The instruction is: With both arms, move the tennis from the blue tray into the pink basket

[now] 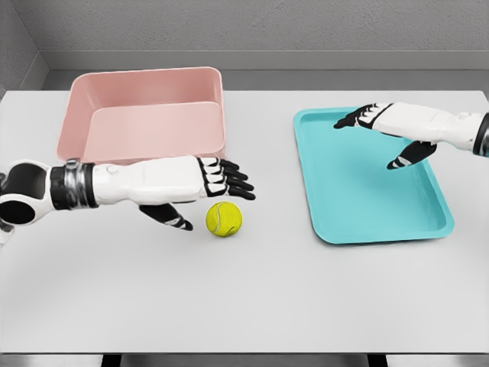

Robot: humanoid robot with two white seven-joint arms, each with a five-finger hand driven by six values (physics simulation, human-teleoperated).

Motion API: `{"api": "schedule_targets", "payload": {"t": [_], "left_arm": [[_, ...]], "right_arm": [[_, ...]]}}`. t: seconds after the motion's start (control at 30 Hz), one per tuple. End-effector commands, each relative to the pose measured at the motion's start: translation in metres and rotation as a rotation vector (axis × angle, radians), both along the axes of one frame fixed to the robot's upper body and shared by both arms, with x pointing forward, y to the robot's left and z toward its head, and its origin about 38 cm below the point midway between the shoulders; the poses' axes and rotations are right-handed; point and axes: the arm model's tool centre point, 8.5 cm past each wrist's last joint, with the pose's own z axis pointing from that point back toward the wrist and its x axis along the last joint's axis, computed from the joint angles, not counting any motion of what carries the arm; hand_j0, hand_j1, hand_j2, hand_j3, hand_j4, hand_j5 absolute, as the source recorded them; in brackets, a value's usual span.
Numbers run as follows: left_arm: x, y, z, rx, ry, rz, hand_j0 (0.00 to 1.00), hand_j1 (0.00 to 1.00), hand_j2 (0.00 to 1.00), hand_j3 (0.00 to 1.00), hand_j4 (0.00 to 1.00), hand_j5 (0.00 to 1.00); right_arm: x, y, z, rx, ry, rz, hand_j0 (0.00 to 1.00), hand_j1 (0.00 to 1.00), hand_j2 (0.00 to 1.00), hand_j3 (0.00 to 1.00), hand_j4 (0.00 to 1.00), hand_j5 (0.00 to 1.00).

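Now | round fuzzy tennis ball (224,219) on table (244,298) | left hand (206,183) just beside

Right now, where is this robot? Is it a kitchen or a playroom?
Neither, probably: it looks like a computer-made test room. There is only a plain white table against bare grey walls, holding a pink basket, a blue tray and a tennis ball.

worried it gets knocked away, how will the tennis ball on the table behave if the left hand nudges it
The tennis ball is round and sits on the flat white table, so it would probably roll freely. It looks light for its size. The left hand is open beside it, so a glancing touch might send it off.
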Motion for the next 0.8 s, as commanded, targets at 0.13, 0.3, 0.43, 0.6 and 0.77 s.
{"api": "schedule_targets", "payload": {"t": [0.13,0.3,0.43,0.6,0.77], "left_arm": [[0.011,0.007,-0.013,-0.020,0.071,0.048,1.00,1.00,1.00,1.00,1.00,1.00],[0.019,0.010,-0.022,-0.012,0.091,0.073,1.00,1.00,1.00,1.00,1.00,1.00],[0.022,0.009,-0.028,0.000,0.112,0.079,1.00,1.00,1.00,1.00,1.00,1.00],[0.028,-0.001,-0.035,0.037,0.132,0.058,1.00,1.00,1.00,1.00,1.00,1.00],[0.034,-0.004,-0.047,0.049,0.162,0.069,1.00,1.00,1.00,1.00,1.00,1.00]], "right_arm": [[0.001,0.000,0.001,0.004,-0.002,-0.004,1.00,1.00,1.00,1.00,1.00,1.00],[0.001,0.001,0.000,0.007,0.000,-0.003,1.00,1.00,1.00,1.00,1.00,1.00],[0.001,-0.001,0.001,0.013,-0.005,-0.009,1.00,1.00,1.00,1.00,1.00,1.00],[0.001,-0.002,0.001,0.011,-0.003,-0.011,1.00,1.00,1.00,1.00,1.00,1.00],[0.000,-0.002,-0.001,0.011,0.001,-0.013,1.00,1.00,1.00,1.00,1.00,1.00]]}}
